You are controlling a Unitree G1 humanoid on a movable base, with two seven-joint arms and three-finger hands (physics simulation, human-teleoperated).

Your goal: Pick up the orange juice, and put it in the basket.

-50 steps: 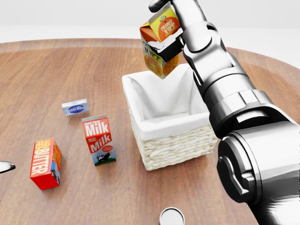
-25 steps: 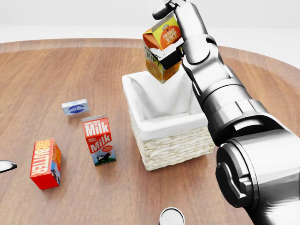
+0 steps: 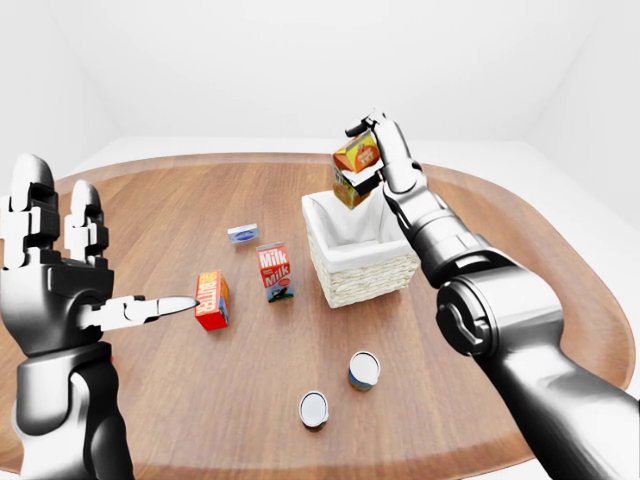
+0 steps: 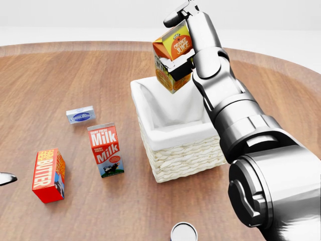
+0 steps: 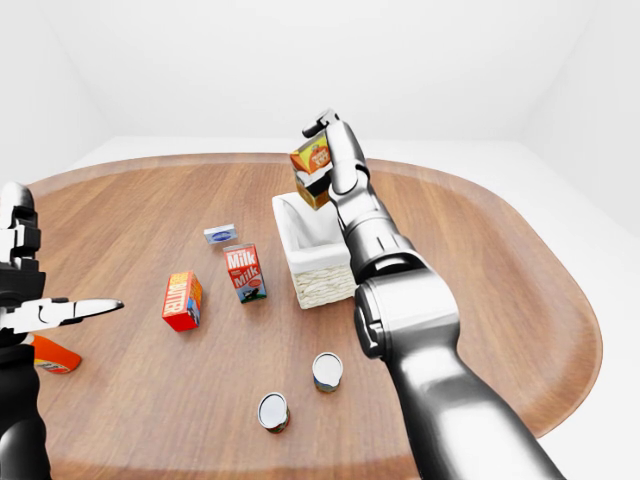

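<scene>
Slightly lowered since earlier, the orange juice [image 4: 173, 59] was kept clamped in the right hand [image 4: 188, 47], apparently over the basket [image 4: 183, 155] for release.

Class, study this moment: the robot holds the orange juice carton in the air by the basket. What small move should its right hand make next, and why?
Probably lower it a little. The right hand grips the orange juice carton, tilted, above the top rim of the white-lined wicker basket, whose lined hollow looks empty. Lowering first, then opening the fingers, should drop it inside rather than on the round wooden table.

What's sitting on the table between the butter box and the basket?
The milk carton stands between butter box and basket, clearest in the head view.
</scene>
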